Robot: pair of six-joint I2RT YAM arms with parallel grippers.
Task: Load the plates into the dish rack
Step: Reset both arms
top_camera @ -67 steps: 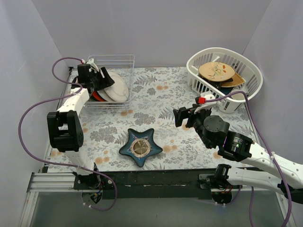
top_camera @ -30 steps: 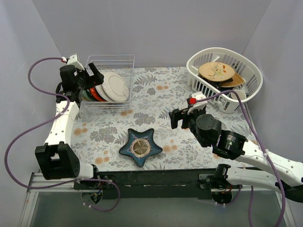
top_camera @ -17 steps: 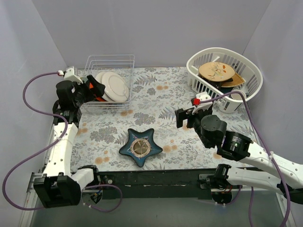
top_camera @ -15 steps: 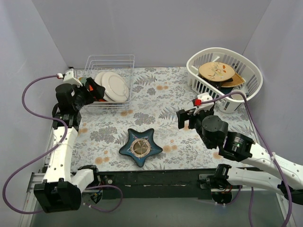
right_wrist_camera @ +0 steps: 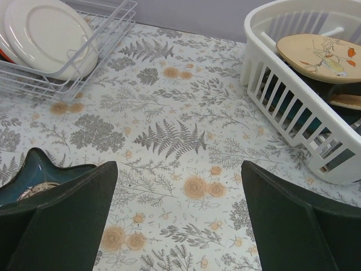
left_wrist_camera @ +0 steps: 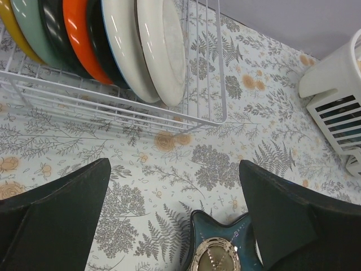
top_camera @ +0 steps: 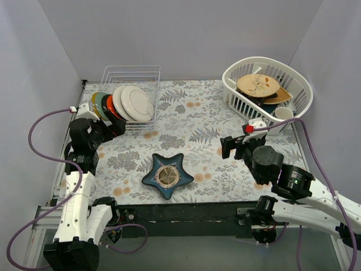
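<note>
The clear wire dish rack [top_camera: 148, 76] stands at the back left. The plates stand on edge in it: yellow [top_camera: 94, 100], teal [top_camera: 101, 103], black, orange-red [top_camera: 111, 107], another black, a white one [top_camera: 120, 100] and an off-white one [top_camera: 137, 103] in front. In the left wrist view the rack [left_wrist_camera: 217, 84] holds the orange-red plate [left_wrist_camera: 82, 42] and off-white plate [left_wrist_camera: 167, 48]. My left gripper [top_camera: 115, 127] is open and empty, just in front of the rack; its wrist view shows the gripper [left_wrist_camera: 175, 217] over bare cloth. My right gripper [top_camera: 232, 147] is open and empty at mid-right, also over cloth [right_wrist_camera: 179, 220].
A dark blue star-shaped dish [top_camera: 167, 175] lies at the front centre, to the right of the left gripper [left_wrist_camera: 225, 251]. A white slotted basket [top_camera: 269, 107] at the back right holds a tan sprigged plate [top_camera: 257, 85] and other dishes. Purple walls enclose the table.
My left arm has drawn back from the rack toward the near edge, open, leaving the plates standing. My right arm has shifted slightly right and nearer.
</note>
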